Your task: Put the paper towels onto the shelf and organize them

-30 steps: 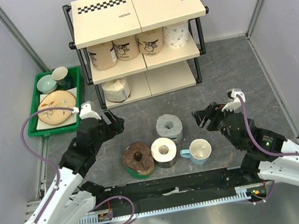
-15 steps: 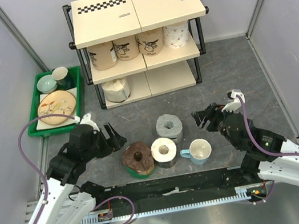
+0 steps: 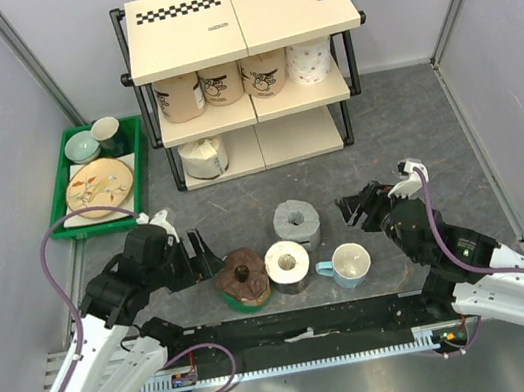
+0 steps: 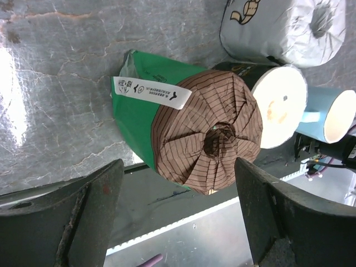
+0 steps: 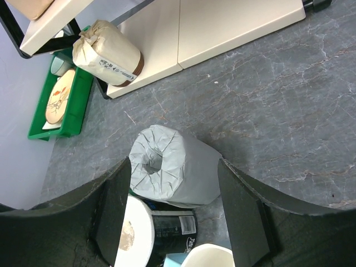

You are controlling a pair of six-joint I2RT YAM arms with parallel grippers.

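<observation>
The shelf (image 3: 241,17) stands at the back. Several paper towels (image 3: 222,83) line its middle tier, and a cream roll (image 3: 202,156) lies on the bottom board. Three rolls sit on the floor: brown with a green wrap (image 3: 243,276), white-ended black (image 3: 287,264), and grey (image 3: 296,222). My left gripper (image 3: 200,256) is open just left of the brown roll (image 4: 206,139), whose end lies beyond the fingertips (image 4: 114,172) without touching. My right gripper (image 3: 356,208) is open and empty, facing the grey roll (image 5: 178,172) from the right.
A light blue mug with a white inside (image 3: 350,264) stands right of the white-ended roll. A green tray (image 3: 75,217) of dishes lies left of the shelf. Grey walls close in both sides. A black rail (image 3: 307,335) runs along the near edge.
My left arm has pulled back toward the near edge, bringing its open gripper up beside the brown roll. The right arm has stayed put.
</observation>
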